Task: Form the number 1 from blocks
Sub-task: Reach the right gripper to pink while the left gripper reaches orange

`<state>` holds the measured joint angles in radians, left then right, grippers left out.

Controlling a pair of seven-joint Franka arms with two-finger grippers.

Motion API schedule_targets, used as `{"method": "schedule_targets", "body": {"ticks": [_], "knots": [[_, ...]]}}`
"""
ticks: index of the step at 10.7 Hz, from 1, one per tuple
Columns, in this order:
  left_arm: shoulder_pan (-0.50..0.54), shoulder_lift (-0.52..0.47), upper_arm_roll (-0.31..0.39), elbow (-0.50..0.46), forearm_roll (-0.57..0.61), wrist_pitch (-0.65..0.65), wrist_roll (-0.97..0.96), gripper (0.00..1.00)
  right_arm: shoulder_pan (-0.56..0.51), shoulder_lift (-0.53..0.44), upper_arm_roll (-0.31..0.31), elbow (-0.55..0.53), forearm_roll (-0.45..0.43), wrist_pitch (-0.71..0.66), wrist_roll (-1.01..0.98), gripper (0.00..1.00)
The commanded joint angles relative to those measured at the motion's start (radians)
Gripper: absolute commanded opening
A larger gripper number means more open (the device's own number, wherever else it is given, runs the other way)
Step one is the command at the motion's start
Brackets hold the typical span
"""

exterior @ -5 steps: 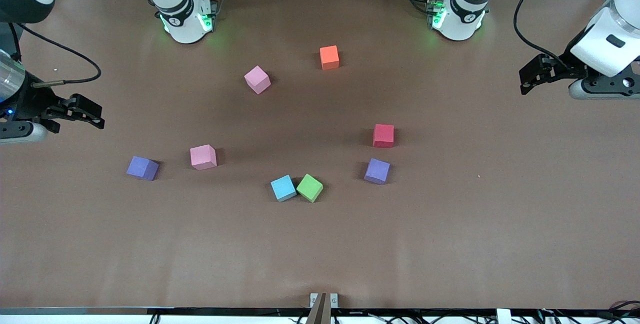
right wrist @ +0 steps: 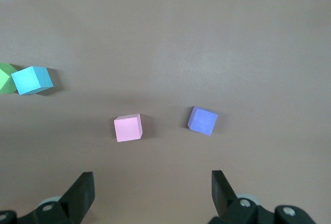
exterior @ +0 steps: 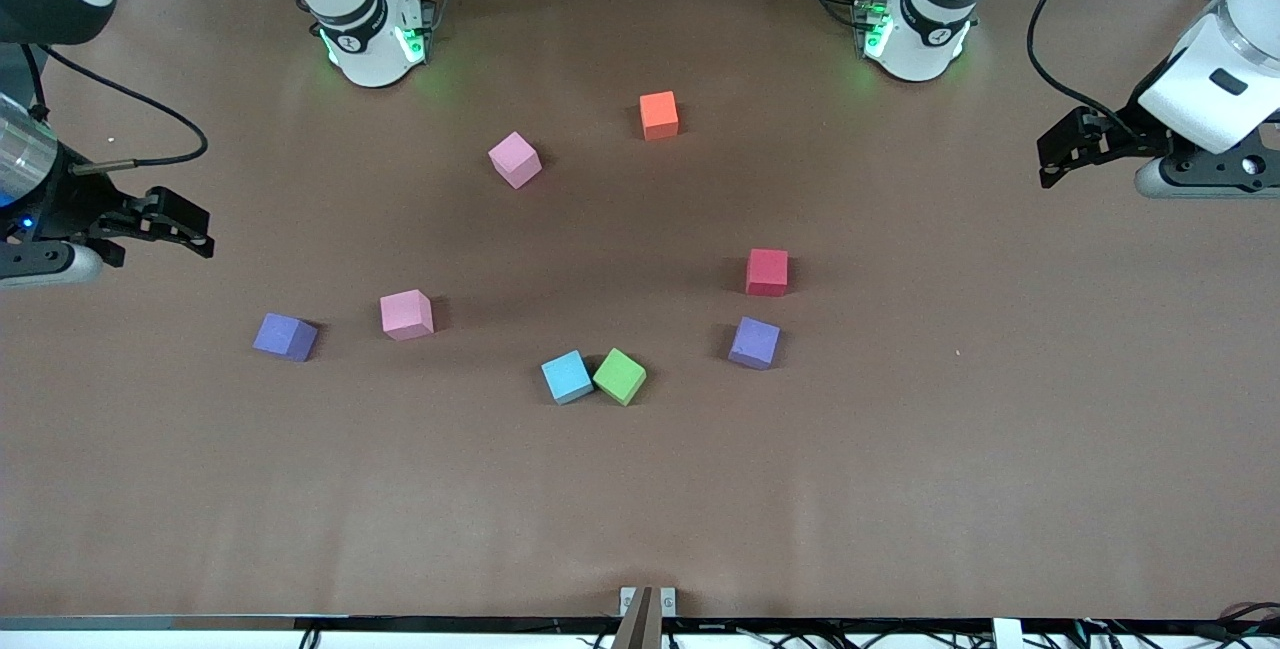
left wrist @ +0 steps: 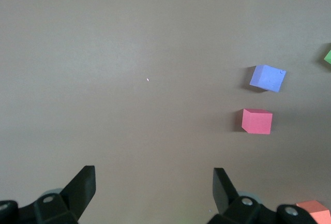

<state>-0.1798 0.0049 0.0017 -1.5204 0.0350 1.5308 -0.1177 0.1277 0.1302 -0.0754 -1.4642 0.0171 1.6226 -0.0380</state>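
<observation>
Blocks sit spread out on the brown table (exterior: 900, 449), and none of them is stacked. Eight blocks show, and the red block (exterior: 767, 272) is a good one to find the others from.

One purple block (exterior: 754, 343) sits just nearer to the front camera than the red block, close by but not touching. The orange block (exterior: 658, 115) is well farther from the camera than the red block, near the arm bases. One pink block (exterior: 515, 159) is also farther back, more toward the right arm's end. The green block (exterior: 620, 376) and the blue block (exterior: 567, 376) sit nearer to the camera than the red block, toward the right arm's end, and the two touch at a corner. The other pink block (exterior: 407, 314) and the other purple block (exterior: 285, 336) lie even more toward the right arm's end, near each other but apart.

The left gripper (exterior: 1046, 155) hangs over the left arm's end of the table, well apart from the red block. Its jaws are spread wide and hold nothing. The right gripper (exterior: 197, 234) hangs over the right arm's end of the table. Its jaws are spread wide too, with nothing in them.

No words or labels can be read on any block.
</observation>
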Motion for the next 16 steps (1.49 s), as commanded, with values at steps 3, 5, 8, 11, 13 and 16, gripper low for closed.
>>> {"method": "schedule_targets", "body": {"ticks": [3,5,8,11,13,16], "knots": [[-0.027,0.03,-0.072,-0.01,-0.096,-0.004,-0.043,1.0,-0.003,0.008,0.0,-0.007,0.038,-0.01,0.027,1.0],[-0.044,0.046,-0.119,-0.03,-0.119,0.005,-0.129,1.0,-0.002,0.011,0.0,-0.065,0.052,0.034,0.026,1.0],[-0.066,0.055,-0.216,-0.105,-0.183,0.06,-0.304,1.0,-0.003,0.077,0.0,-0.223,0.06,0.227,0.02,1.0],[-0.07,0.055,-0.429,-0.283,-0.225,0.243,-0.588,1.0,0.007,0.166,0.002,-0.223,0.087,0.289,0.018,1.0],[-0.073,0.066,-0.567,-0.425,-0.23,0.455,-0.79,1.0,0.032,0.204,0.0,-0.223,0.099,0.299,0.017,1.0],[-0.166,0.174,-0.624,-0.494,-0.216,0.63,-0.956,1.0,0.055,0.255,0.0,-0.234,0.1,0.295,0.021,1.0]]}}
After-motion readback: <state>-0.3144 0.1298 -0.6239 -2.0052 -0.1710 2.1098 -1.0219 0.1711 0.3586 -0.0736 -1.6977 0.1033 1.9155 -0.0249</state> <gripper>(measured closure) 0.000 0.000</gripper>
